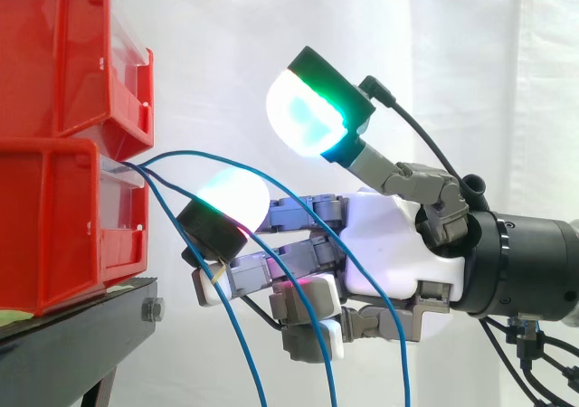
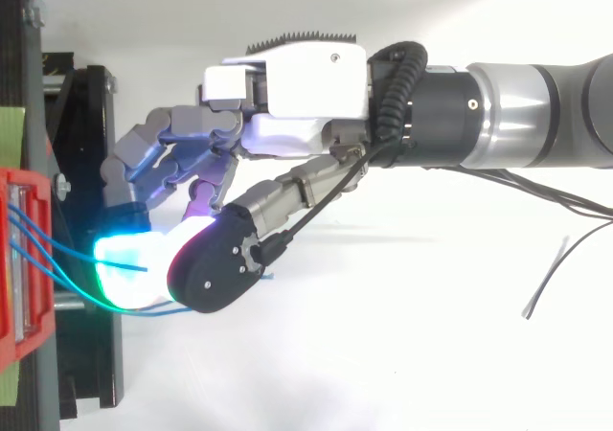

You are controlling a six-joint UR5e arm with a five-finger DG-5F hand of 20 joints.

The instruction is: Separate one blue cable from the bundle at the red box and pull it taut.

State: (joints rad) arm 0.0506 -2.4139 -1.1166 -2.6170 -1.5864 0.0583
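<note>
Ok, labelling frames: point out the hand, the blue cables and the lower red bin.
hand (image 1: 389, 235), side view, white palm.
blue cables (image 1: 237, 339), side view, hanging strand.
lower red bin (image 1: 54, 226), side view, side wall.

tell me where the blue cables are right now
In the side view the blue cables leave the front of the lower red bin at left, arch rightward and hang down across the hand.

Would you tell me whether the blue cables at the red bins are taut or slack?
Slack: the blue cables leave the lower red bin and hang down in loose curves.
</note>
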